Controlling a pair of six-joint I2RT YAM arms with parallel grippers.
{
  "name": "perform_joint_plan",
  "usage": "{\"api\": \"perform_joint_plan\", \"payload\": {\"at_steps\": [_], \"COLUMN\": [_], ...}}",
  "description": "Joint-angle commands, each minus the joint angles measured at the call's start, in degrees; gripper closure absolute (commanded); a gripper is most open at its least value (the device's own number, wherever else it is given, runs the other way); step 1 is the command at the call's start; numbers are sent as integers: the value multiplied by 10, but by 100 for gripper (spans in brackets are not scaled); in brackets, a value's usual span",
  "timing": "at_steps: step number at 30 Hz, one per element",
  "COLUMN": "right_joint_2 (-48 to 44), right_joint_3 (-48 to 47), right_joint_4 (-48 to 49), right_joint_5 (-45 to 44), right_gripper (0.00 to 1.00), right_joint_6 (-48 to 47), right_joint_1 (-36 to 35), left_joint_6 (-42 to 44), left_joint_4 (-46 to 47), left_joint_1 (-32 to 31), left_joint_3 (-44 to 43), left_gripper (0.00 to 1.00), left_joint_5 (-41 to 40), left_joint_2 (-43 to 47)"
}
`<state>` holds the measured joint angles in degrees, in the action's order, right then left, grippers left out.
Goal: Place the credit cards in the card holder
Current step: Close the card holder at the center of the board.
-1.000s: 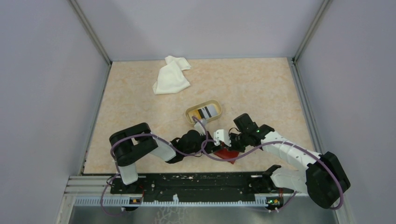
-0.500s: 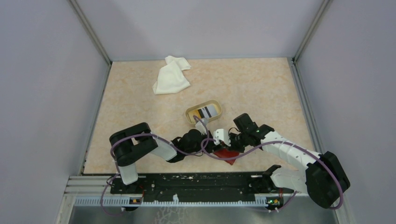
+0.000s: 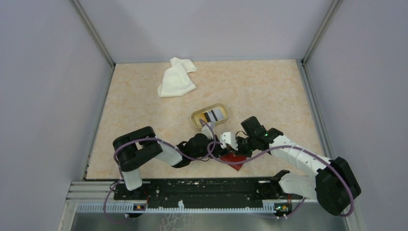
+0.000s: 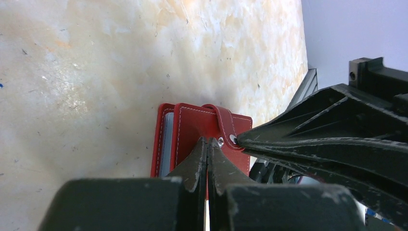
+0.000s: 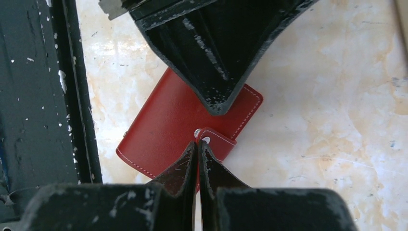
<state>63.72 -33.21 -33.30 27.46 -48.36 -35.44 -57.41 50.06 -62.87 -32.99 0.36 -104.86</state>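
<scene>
Locate the card holder (image 3: 234,160) in the lower centre of the top view, lying on the table (image 3: 269,91) close to the near edge, where both arms converge. Most of it is covered by the two wrists there; only a red corner shows.

In the left wrist view, check the left gripper (image 4: 208,144) at the lower centre of the frame. Its fingers are pressed together with no visible gap, and their tips meet the strap (image 4: 223,126) at its metal snap. You cannot tell from this view whether the strap is pinched between the tips or only touched. The holder lies just above the tips, its red cover facing up, with a pale edge of the inner pockets showing along its left side.

In the right wrist view, check the right gripper (image 5: 198,147) at the lower centre. Its fingers are likewise closed against each other, with the tips at the snap end of the strap. The closed left gripper enters from the top of this frame as a dark wedge, its point resting on the cover near the right-hand edge of the holder. The black rail (image 5: 33,96) fills the left side.

Find the credit cards (image 3: 212,115) in the tan dish (image 3: 194,118), just above the grippers in the top view; a dark-striped card lies uppermost. The dish stands near the holder but apart from it.

A white cloth (image 3: 176,78) lies crumpled in the upper left of the table, well apart from everything else
</scene>
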Motion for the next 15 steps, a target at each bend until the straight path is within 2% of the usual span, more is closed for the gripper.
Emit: {"api": "perform_joint_plan", "payload": {"at_steps": [1,15], "right_joint_2": [-31,-9], "right_joint_3": [-37,-28], "right_joint_4": [6,14], "right_joint_5": [33,8], "right_gripper": [100,100], "right_joint_6": [7,-6], "right_joint_1": [9,-19], "left_joint_6": [15,53], "left_joint_4": [-15,-110], "left_joint_1": [-2,-18], "left_joint_3": [-3,-32], "left_gripper": [100,100], "left_joint_5": [-8,-38], "left_joint_2": [7,60]}}
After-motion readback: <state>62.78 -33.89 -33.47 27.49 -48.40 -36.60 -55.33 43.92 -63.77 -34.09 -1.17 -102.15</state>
